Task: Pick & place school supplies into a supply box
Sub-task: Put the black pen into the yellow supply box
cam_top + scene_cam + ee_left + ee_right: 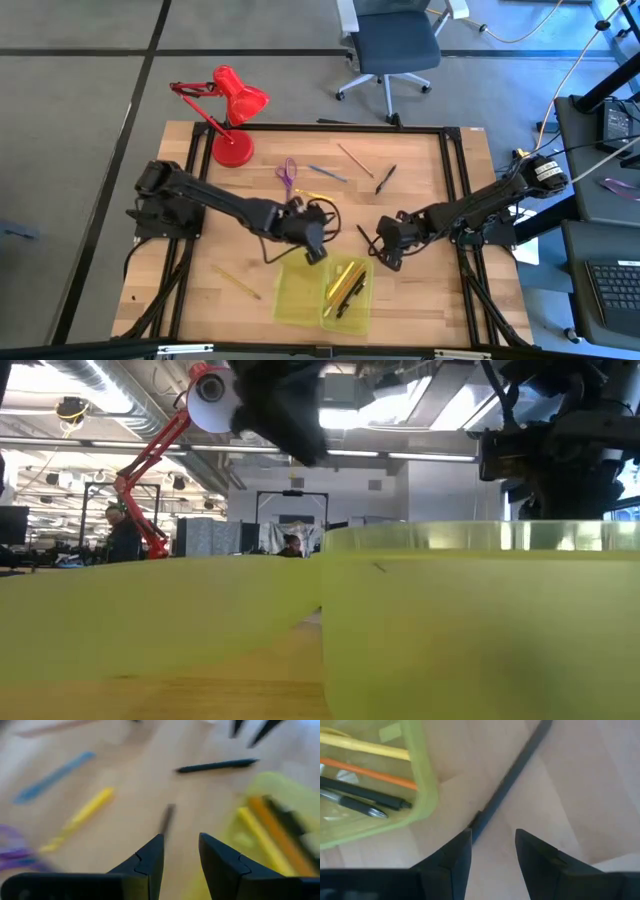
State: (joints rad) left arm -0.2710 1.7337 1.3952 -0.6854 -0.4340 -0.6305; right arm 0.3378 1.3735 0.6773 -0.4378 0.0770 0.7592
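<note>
The yellow-green supply box (322,290) lies open near the table's front edge. Its right half (420,785) holds yellow, orange and black pens (345,285). My left gripper (312,250) is open and empty above the box's far edge (180,855). My right gripper (385,255) is open (492,850), and its fingers stand over the near end of a black pen (510,775) (365,237) that lies flat on the table just beyond the box's far right corner. Purple scissors (287,175), a blue pen (328,172), a yellow pen (82,815), a tan pencil (354,158) and another black pen (386,178) lie farther back.
A red desk lamp (232,110) stands at the table's far left corner. A yellow pencil (237,282) lies left of the box. The box's walls (480,620) fill the lower half of the low view. An office chair (395,45) stands beyond the far edge, and a person (125,535) shows in the room behind.
</note>
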